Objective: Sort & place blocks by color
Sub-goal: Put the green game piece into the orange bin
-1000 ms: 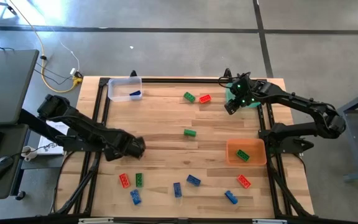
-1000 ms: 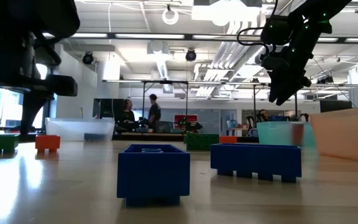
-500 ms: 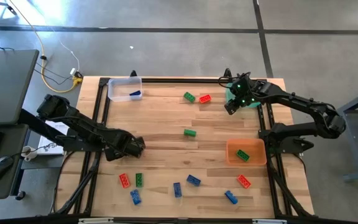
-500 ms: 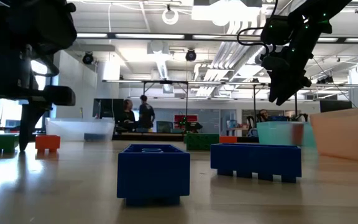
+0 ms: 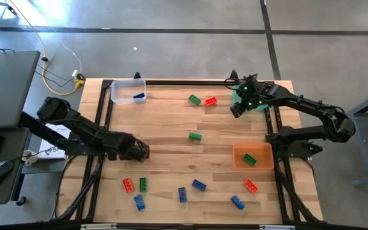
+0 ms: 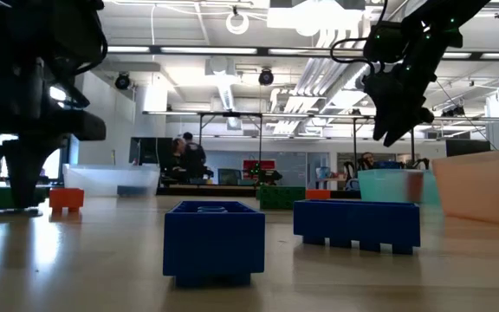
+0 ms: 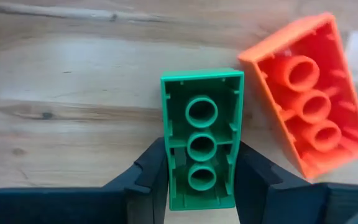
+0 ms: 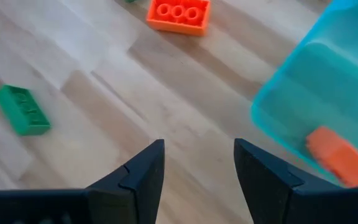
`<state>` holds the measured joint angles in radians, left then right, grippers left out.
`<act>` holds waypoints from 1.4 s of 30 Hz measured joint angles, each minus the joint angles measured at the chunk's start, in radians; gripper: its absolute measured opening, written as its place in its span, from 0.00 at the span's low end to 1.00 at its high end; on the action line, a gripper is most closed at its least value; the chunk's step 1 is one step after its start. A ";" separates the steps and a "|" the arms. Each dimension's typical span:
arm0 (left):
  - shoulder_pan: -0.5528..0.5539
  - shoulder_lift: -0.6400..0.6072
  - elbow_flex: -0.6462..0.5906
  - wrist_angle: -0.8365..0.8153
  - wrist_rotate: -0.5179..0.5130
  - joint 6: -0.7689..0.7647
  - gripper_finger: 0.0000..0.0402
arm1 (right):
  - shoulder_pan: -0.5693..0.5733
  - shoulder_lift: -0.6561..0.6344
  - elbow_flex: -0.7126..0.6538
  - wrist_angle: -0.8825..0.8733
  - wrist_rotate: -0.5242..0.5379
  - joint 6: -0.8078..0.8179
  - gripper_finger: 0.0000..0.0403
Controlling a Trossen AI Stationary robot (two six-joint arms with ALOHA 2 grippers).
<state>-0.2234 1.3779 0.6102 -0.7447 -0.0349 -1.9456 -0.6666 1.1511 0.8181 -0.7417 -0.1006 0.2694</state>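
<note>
The left arm reaches low across the tabletop (image 5: 171, 128), its end effector (image 5: 142, 151) left of the table's middle. Its wrist view shows the fingers (image 7: 151, 165) clenched on a green block (image 7: 202, 146) lying underside up, with a red block (image 7: 306, 93) just beside it. From above, the arm hides that grasp.

The right arm stretches toward the far right corner, its end effector (image 5: 236, 108) raised beside the teal bin (image 8: 319, 112), fingers spread and grasping nothing. Its wrist view shows an orange-red shape in that bin, blurred and hard to identify.

Other blocks (image 5: 199, 185) lie scattered along the front; one green block (image 5: 249, 160) sits in the orange bin (image 5: 238, 156).
</note>
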 joint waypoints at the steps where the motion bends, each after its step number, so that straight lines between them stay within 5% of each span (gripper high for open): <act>1: 0.000 -0.016 0.000 0.001 0.000 0.022 0.26 | 0.000 0.000 0.000 0.003 -0.022 0.008 0.44; 17: 0.002 -0.403 0.001 0.005 -0.136 0.297 0.26 | 0.186 0.000 0.000 0.411 -0.250 0.248 0.44; 29: 0.089 -0.619 0.002 0.124 -0.238 0.615 0.26 | 0.325 0.000 0.000 0.853 -0.239 0.329 0.45; 35: 0.174 -0.646 0.002 0.311 -0.200 0.858 0.26 | 0.375 0.000 0.001 1.044 -0.113 0.334 0.55; 42: 0.302 -0.646 0.002 0.542 -0.024 1.136 0.26 | 0.396 0.000 0.001 1.293 -0.092 0.333 0.66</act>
<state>0.0789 0.7319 0.6125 -0.2027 -0.0586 -0.8099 -0.2706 1.1511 0.8189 0.5518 -0.1928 0.6028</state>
